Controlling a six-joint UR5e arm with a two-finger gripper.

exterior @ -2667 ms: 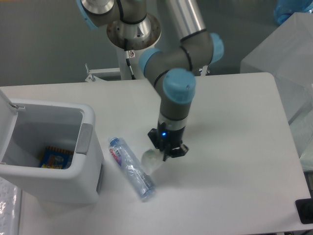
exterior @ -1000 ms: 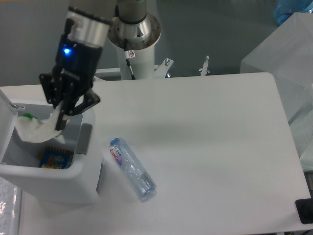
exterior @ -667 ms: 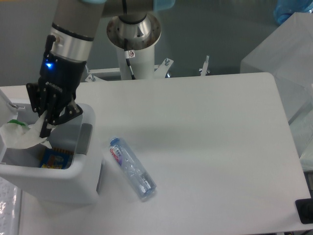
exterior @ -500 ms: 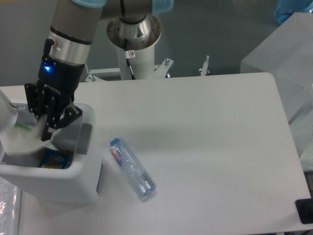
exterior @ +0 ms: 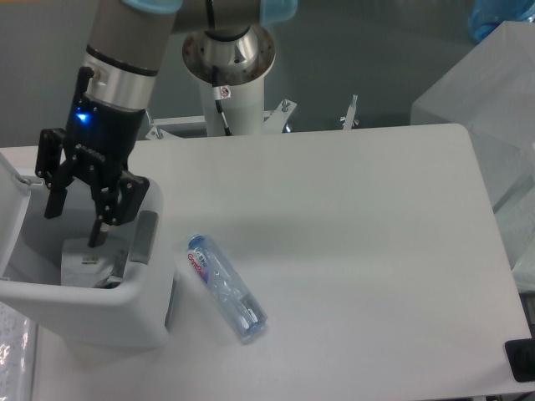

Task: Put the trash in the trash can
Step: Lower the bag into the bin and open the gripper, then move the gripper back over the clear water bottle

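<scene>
The trash can (exterior: 92,313) stands at the table's front left with its lid (exterior: 12,177) swung up on the left. Directly above its opening hangs my gripper (exterior: 74,225), open, with nothing between its fingers (exterior: 100,227). Below it, on the bin's floor, lies the crumpled white wrapper (exterior: 85,259). The other piece of trash, the crushed clear bottle (exterior: 224,288) with its red-blue-white label, lies on the table just right of the bin, angled toward the front right.
The arm's base column (exterior: 227,52) stands behind the table's far edge. A translucent box (exterior: 489,109) rises beyond the right edge. A small dark object (exterior: 522,359) sits at the front right corner.
The gripper carried the wrapper from beside the bottle to over the bin. In the last half second it opened, and the wrapper dropped into the bin, covering the blue and yellow packet.
</scene>
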